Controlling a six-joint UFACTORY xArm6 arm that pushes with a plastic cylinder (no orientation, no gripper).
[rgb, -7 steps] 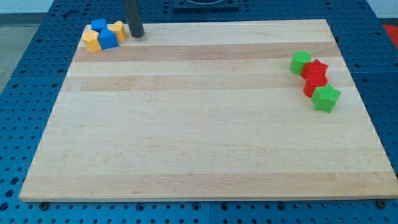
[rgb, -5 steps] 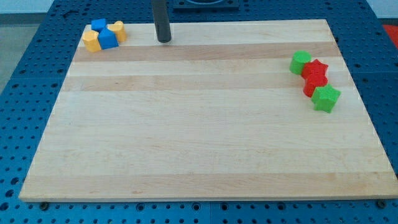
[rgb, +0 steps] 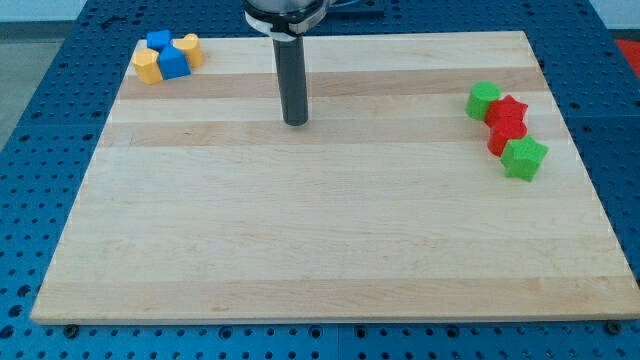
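Tip (rgb: 295, 122) down on bare board (rgb: 320, 240), touching nothing, well apart from every block. No hand fitted. Nearest: blue and yellow cluster (rgb: 166, 57), top left; green and red cluster (rgb: 508, 130), right.

My tip (rgb: 295, 122) stands on open bench (rgb: 320, 240), touching nothing. Obstacles sit only at the margins: yellow and blue blocks (rgb: 166, 56) clustered at the view's top left, and a green and red chain (rgb: 508, 130) at the right edge. Passage between these clusters and toward the view's bottom is unobstructed.
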